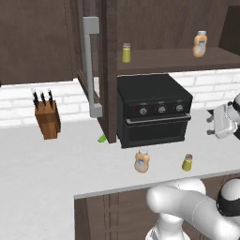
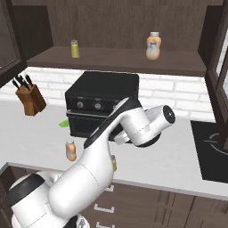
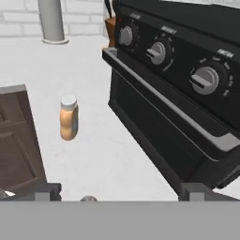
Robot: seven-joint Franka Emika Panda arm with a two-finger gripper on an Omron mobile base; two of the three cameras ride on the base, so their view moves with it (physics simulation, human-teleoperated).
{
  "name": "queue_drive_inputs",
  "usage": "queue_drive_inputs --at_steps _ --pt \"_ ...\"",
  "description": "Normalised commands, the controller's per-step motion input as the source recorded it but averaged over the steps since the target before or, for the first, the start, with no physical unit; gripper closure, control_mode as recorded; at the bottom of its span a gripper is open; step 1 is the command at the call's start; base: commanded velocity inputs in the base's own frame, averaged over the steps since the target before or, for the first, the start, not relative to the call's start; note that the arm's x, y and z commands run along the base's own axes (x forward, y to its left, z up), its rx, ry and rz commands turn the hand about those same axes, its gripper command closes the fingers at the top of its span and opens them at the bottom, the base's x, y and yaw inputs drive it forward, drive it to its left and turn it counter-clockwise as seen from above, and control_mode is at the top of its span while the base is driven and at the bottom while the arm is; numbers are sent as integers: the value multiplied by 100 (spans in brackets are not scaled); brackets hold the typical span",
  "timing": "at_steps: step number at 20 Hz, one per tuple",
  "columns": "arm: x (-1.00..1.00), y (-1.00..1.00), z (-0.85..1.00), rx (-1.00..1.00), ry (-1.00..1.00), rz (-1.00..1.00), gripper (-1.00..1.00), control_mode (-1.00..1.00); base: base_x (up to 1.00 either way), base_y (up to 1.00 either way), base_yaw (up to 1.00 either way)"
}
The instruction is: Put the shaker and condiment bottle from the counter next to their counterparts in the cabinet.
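Gripper (image 3: 119,194) wide open, empty, hanging low over counter (image 1: 56,159), shaker (image 1: 187,162) at 6 o'clock, bottle (image 3: 68,118) at 10 o'clock, ready for pick.

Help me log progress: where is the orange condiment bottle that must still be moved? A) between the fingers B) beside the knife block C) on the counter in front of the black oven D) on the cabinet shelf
C: the condiment bottle stands on the counter before the oven.
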Motion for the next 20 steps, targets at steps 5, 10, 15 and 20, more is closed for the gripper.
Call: queue_drive_inputs --at_steps 5,10,15,20 --pt "-6 -55 -48 4 -21 20 -100 -100 0 0 0" --pt "-13 -8 -50 0 -12 13 -100 -100 0 0 0" --pt "0 -1 -3 0 0 4 -100 -100 0 0 0" --pt "-62 -5 -43 0 -1 25 -100 -100 0 0 0"
